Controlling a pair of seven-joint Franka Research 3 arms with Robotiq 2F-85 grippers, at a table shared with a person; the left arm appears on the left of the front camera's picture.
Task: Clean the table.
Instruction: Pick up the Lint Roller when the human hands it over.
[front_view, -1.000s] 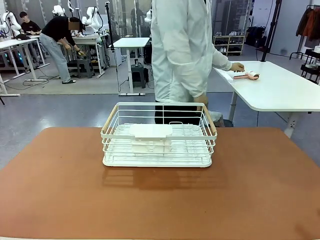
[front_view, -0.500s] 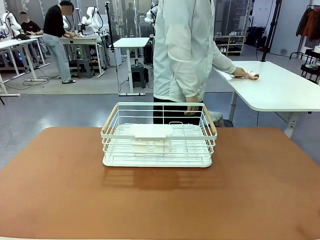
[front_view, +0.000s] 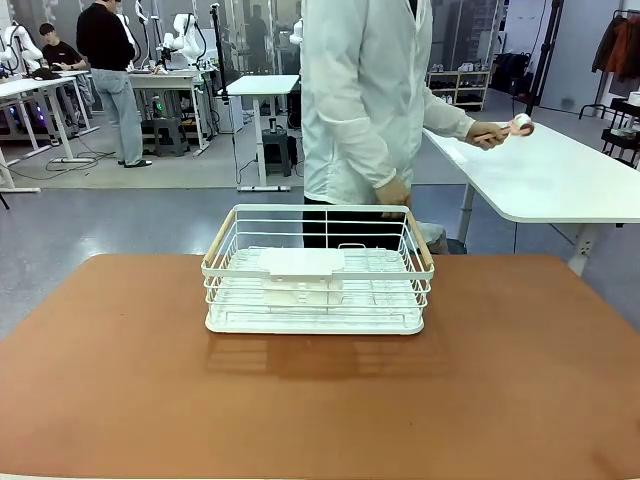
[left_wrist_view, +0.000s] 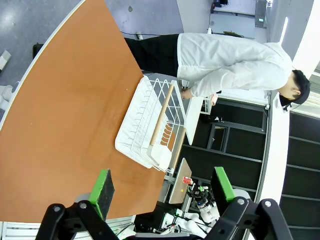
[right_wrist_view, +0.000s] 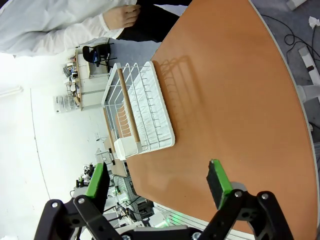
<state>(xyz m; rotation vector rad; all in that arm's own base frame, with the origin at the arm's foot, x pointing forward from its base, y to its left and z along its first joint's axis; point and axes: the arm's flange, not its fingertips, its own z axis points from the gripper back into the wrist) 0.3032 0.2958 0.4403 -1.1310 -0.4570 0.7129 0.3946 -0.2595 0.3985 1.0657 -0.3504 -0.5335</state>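
Observation:
The reddish-brown table (front_view: 520, 380) carries a white wire basket (front_view: 317, 270) with wooden handles near its far middle. In the left wrist view, my left gripper (left_wrist_view: 162, 187) hangs open above the table (left_wrist_view: 65, 110), well back from the basket (left_wrist_view: 150, 130), with nothing between its green pads (left_wrist_view: 102, 187). My right gripper (right_wrist_view: 157, 182) is open too, high over the table (right_wrist_view: 235, 110) and apart from the basket (right_wrist_view: 140, 110), and it holds nothing.
A person in a white coat (front_view: 365, 100) stands at the far edge, one hand (front_view: 392, 192) by the basket's far rim. Their other hand holds a small pink and white object (front_view: 518, 124) above a white-topped table (front_view: 560, 180) at the right.
The person has lifted the small pink and white object off the white-topped table. Their lower hand shifted slightly by the basket's rim. Table and basket look unchanged.

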